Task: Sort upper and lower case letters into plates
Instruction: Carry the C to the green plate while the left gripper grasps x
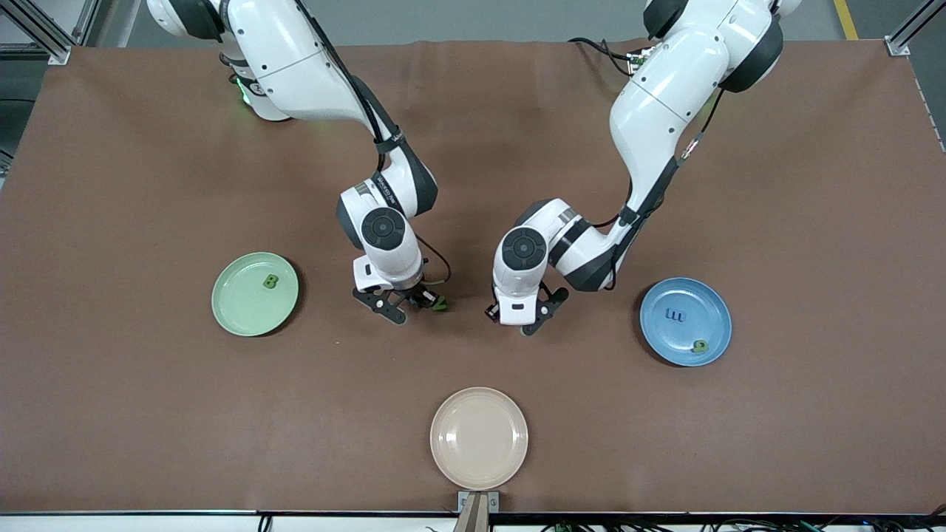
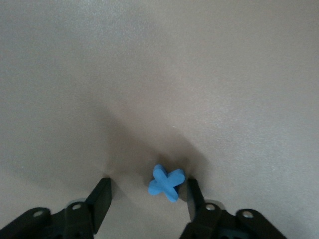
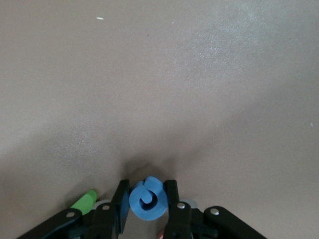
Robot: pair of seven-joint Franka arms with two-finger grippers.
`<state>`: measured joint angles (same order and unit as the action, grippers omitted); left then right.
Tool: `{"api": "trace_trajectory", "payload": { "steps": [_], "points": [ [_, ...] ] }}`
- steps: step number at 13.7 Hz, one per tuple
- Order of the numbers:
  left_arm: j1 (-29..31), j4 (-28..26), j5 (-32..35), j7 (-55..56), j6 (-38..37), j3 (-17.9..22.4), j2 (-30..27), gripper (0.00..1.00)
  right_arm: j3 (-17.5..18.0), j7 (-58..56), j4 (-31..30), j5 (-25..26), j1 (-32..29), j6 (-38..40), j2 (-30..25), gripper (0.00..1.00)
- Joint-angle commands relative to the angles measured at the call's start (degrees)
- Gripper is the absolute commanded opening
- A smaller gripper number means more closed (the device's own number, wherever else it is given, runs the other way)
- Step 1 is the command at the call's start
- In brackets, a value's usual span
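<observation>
Small foam-like letters: probably light, soft, a little springy, easy to crush or flip; best pinched across flat sides, low on the table.

Right gripper (image 3: pixel 145 199) down at mid-table, fingers pressed against both sides of a blue curled letter (image 3: pixel 147 198); a green piece (image 3: pixel 84 201) just beside one finger, seen in front view as a green letter (image 1: pixel 439 303).

Left gripper (image 2: pixel 147 195) also low at mid-table, jaws spread, blue x (image 2: pixel 167 183) on the table between the fingers, close to one, apart from the other; not pinched yet.

Green plate (image 1: pixel 230 310) toward the right arm's end, holding a green B (image 1: pixel 271 281). Blue plate (image 1: pixel 713 336) toward the left arm's end, with a blue letter (image 1: pixel 675 315) and a green one (image 1: pixel 699 345). Beige plate (image 1: pixel 479 437) nearest the camera.
</observation>
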<state>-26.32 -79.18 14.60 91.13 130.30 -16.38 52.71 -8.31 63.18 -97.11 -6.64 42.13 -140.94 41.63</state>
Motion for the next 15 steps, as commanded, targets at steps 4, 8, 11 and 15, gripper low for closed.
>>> {"api": "trace_trajectory", "payload": {
  "steps": [4, 8, 11, 15],
  "points": [
    [-0.93, 1.48, -0.28, -0.34, -0.93, 1.26, 0.55, 0.01, 0.31, -8.56, -0.18, -0.83, -4.67, 8.62, -3.56, 0.0],
    [0.82, 0.95, 0.25, -0.42, -4.06, 3.97, -4.79, 0.0, 0.13, -27.26, -6.39, -0.74, -13.55, 15.08, -13.22, 0.0],
    [5.3, -1.05, 0.51, -7.86, -11.11, 3.98, -10.15, 0.0, 0.04, -43.18, -14.3, -0.4, -21.45, 14.64, -20.17, 0.0],
    [12.14, -13.25, 3.92, -20.43, -10.6, 3.9, -19.99, 0.0, -0.04, -57.08, -21.08, -0.13, -29.11, 11.92, -23.7, 0.0]
  ]
}}
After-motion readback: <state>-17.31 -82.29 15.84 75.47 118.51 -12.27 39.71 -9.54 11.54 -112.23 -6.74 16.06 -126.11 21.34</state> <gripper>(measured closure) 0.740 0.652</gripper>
